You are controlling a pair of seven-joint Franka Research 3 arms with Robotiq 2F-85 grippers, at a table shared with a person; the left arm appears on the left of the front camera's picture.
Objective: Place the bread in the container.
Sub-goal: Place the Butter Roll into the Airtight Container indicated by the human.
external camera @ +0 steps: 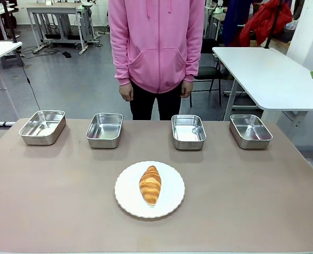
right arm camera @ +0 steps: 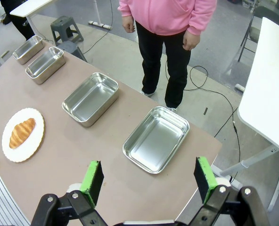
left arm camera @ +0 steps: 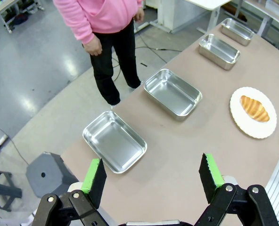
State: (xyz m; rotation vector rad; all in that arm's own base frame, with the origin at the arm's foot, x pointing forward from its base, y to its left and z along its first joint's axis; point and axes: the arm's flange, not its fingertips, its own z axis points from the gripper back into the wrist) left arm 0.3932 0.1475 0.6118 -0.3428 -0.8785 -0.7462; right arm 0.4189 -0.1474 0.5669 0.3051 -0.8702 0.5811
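Left tool (left arm camera: 151, 169) and right tool (right arm camera: 149, 172) hang released, jaws wide, over the counter (external camera: 51, 201). I see the bread (external camera: 150, 184) lying on the white plate (external camera: 126, 196) at mid-counter, well apart from the row of four empty steel trays (external camera: 103, 143) beyond it, nearer the person (external camera: 156, 47).

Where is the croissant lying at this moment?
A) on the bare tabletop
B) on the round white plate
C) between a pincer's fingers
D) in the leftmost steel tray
B: the croissant rests on the white plate, untouched by either pincer.
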